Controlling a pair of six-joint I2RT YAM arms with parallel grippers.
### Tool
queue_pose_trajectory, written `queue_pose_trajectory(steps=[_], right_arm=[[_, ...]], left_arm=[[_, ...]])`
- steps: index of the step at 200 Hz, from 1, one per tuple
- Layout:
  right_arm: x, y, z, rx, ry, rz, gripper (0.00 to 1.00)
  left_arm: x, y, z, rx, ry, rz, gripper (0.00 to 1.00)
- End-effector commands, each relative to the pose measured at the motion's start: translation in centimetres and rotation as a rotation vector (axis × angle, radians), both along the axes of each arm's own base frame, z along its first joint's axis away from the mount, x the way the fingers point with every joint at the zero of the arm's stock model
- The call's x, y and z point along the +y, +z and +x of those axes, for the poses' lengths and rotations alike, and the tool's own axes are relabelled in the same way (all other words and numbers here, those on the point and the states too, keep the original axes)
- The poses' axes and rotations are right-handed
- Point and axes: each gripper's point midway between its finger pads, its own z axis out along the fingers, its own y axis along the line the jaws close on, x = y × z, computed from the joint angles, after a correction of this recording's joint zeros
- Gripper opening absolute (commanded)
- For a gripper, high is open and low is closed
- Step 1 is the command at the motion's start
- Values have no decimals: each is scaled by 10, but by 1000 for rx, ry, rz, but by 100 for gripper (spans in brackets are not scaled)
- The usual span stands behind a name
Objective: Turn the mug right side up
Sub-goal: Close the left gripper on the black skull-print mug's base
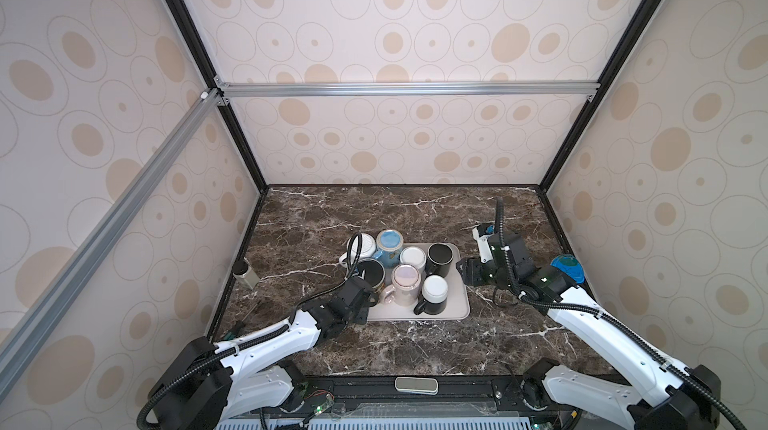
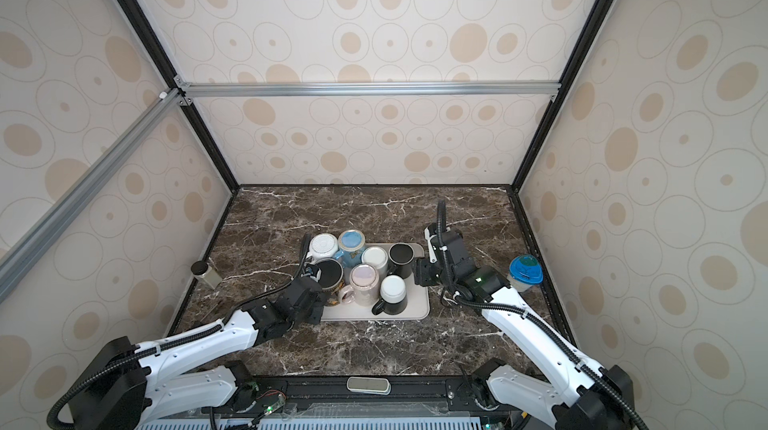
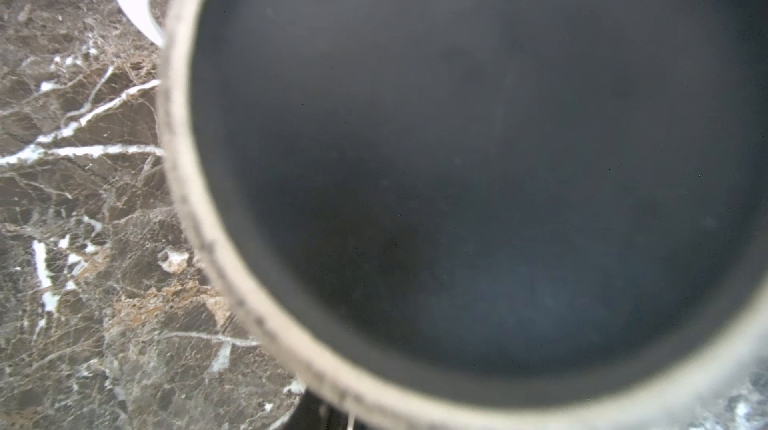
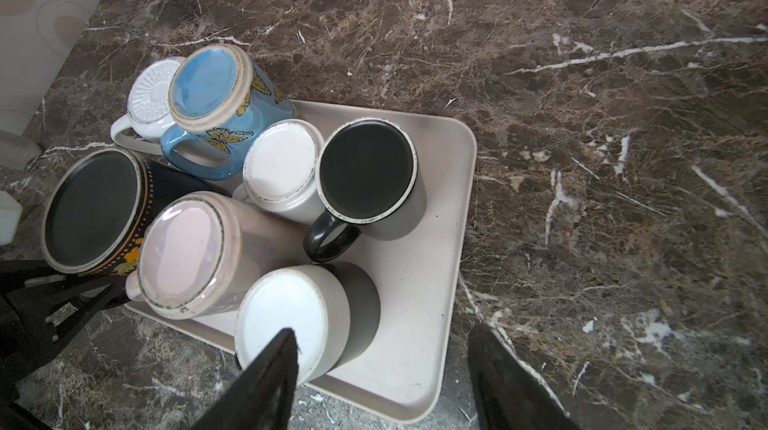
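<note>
Because the upside-down black flowered mug point(image 1: 371, 273) is sitting at the left edge of the tray point(image 1: 457, 307), the left gripper point(image 1: 361, 282) is reaching against its side, grip unreadable, while the right gripper point(image 4: 382, 382) is hanging wide, empty.

walls point(image 1: 415, 12): beige oval-print | rail point(image 1: 407, 88): aluminium | tabletop point(image 1: 374, 207): brown veined marble

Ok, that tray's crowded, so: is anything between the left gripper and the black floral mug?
Nothing visible does. The left gripper sits right at the black floral mug; the pink mug only crowds its opposite side.
</note>
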Motion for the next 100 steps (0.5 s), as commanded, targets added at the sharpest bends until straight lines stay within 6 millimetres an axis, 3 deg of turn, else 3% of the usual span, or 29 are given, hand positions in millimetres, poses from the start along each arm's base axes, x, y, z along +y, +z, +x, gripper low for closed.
queue_pose_trajectory(steps=[1, 40, 59, 100], right_arm=[[4, -1, -5, 6, 11, 19, 66], [6, -3, -8, 13, 18, 28, 64], [9, -3, -9, 14, 24, 33, 63], [18, 0, -11, 13, 49, 40, 62]], left_arm=[[-6, 34, 17, -107, 32, -45, 21], [-6, 36, 17, -114, 28, -46, 14], [-6, 37, 17, -115, 26, -47, 0], [-5, 62, 15, -158, 21, -90, 0]])
